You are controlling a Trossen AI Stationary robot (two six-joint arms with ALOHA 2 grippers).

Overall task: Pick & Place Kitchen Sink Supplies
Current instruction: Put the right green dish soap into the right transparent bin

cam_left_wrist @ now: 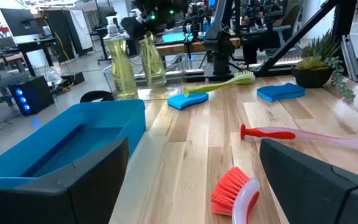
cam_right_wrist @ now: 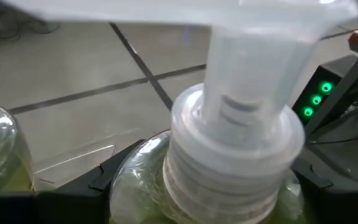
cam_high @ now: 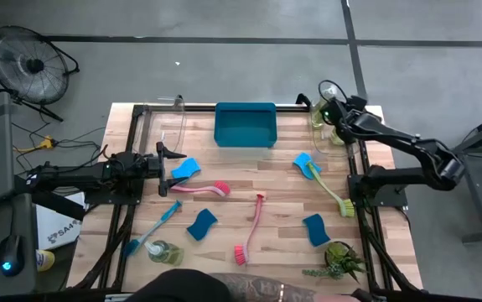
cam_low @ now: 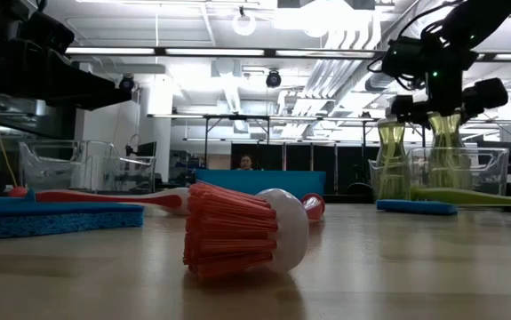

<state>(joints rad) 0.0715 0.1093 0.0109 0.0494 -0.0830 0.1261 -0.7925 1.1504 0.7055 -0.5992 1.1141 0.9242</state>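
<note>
Here, the left gripper [cam_high: 172, 170] is idling at the desk's [cam_high: 249, 210] nine o'clock, jaws apart and holding nothing. At two o'clock, the right gripper [cam_high: 323, 115] is clamping its jaws on a clear bottle [cam_right_wrist: 228, 155] of yellow-green liquid.

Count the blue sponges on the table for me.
4. One sponge lies by the left gripper, one sits mid-table toward the front, one is near the plant, and one lies under the yellow-green brush. None seems hidden.
</note>
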